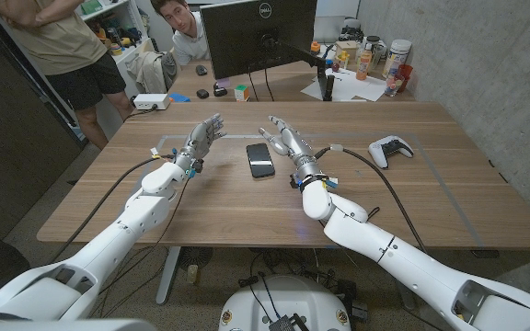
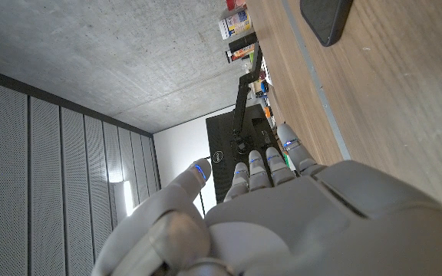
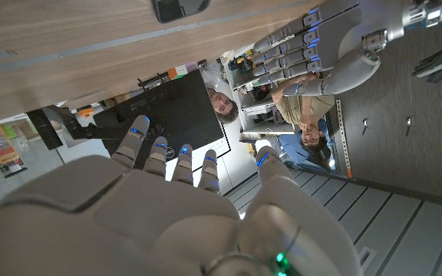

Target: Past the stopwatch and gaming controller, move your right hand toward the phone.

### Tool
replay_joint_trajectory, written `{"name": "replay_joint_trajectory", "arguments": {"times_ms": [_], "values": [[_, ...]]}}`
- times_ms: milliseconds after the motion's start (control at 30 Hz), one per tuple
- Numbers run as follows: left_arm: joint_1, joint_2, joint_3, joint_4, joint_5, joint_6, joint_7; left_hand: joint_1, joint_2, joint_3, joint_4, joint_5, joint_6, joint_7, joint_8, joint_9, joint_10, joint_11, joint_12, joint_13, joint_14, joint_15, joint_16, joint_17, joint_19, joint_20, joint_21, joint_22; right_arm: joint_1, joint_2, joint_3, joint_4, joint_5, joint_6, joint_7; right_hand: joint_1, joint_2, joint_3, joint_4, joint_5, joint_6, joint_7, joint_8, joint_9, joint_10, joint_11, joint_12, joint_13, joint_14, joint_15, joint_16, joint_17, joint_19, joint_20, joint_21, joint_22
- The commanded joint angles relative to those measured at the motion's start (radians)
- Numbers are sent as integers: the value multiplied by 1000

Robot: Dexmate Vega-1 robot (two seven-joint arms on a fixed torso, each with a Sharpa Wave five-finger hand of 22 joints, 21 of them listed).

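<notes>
While both arms reach in over the wooden worktop [image 1: 247,207], the black phone [image 1: 259,158] lies flat near its middle, between the two hands, with the right hand [image 1: 291,143] just beside it and not touching it. That right hand holds nothing, its fingers [image 3: 209,165] spread and extended; the left hand [image 1: 202,139], well apart on the phone's other side, is likewise empty with fingers [image 2: 267,162] extended. Well off to the robot's right lies a white gaming controller [image 1: 390,149]; two persons [image 1: 58,41] and a Dell monitor [image 1: 258,35] stand behind the worktop.
</notes>
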Motion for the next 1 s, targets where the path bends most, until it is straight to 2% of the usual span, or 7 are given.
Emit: {"name": "replay_joint_trajectory", "arguments": {"times_ms": [33,133,367,533,667,833,1000], "values": [[-27,-10,6,38,3,-3,-14,5,51,6,-2,7,-1,8,5,4,12,-1,5,5,-10,-1,5,4,-11,6,6,4,55,35,-119,46,-287,-207,-36,35,2,12,-24,9,-1,-12,3,4,-4,-19,-4,4,-19,-12,-6,3,-44,2,-14,3],[-32,-12,7,45,5,-5,-15,5,51,6,-2,7,-1,8,5,4,11,0,5,5,-10,-1,5,4,-11,5,6,4,68,44,-144,67,-318,-220,-25,50,6,18,-36,10,-2,-14,2,4,-6,-32,-5,4,-20,-20,-5,3,-48,2,-21,4],[-44,-18,9,62,7,-4,-17,5,51,6,-2,7,0,8,5,4,11,-1,5,5,-9,-1,6,4,-12,7,6,4,100,65,-187,127,-362,-232,3,135,32,55,-77,18,58,-71,21,5,-3,-78,0,6,-31,-57,-2,4,-36,-3,-42,5],[-51,-21,10,70,9,-5,-18,5,52,6,-2,7,0,8,5,4,11,-3,5,5,-9,-2,6,4,-12,7,7,4,126,71,-201,171,-344,-202,53,141,27,52,-75,16,71,-68,22,5,-3,-93,0,6,-34,-52,-2,5,-38,-1,-49,6],[-56,-22,12,76,12,-4,-17,5,52,6,-2,7,0,8,5,4,11,-2,5,5,-9,-2,6,4,-12,8,7,4,148,76,-221,197,-348,-199,93,126,13,36,-66,9,73,-82,18,5,-5,-96,-1,6,-45,-48,-4,6,-46,3,-58,7],[-59,-23,12,77,15,-3,-14,5,52,7,-2,7,-1,7,5,4,11,-2,5,5,-9,-4,6,4,-12,9,7,4,171,86,-251,227,-368,-206,130,113,7,20,-58,5,29,-81,-5,6,-25,-90,-7,6,-64,-48,-4,8,-63,2,-76,7],[-58,-24,14,73,18,0,-8,5,51,7,-2,7,-1,7,5,4,11,-3,5,5,-8,-1,6,4,-12,9,7,4,194,101,-274,260,-376,-221,176,111,1,13,-58,4,6,-83,-14,6,-42,-82,-11,7,-77,-46,-6,8,-72,3,-86,7]]}}
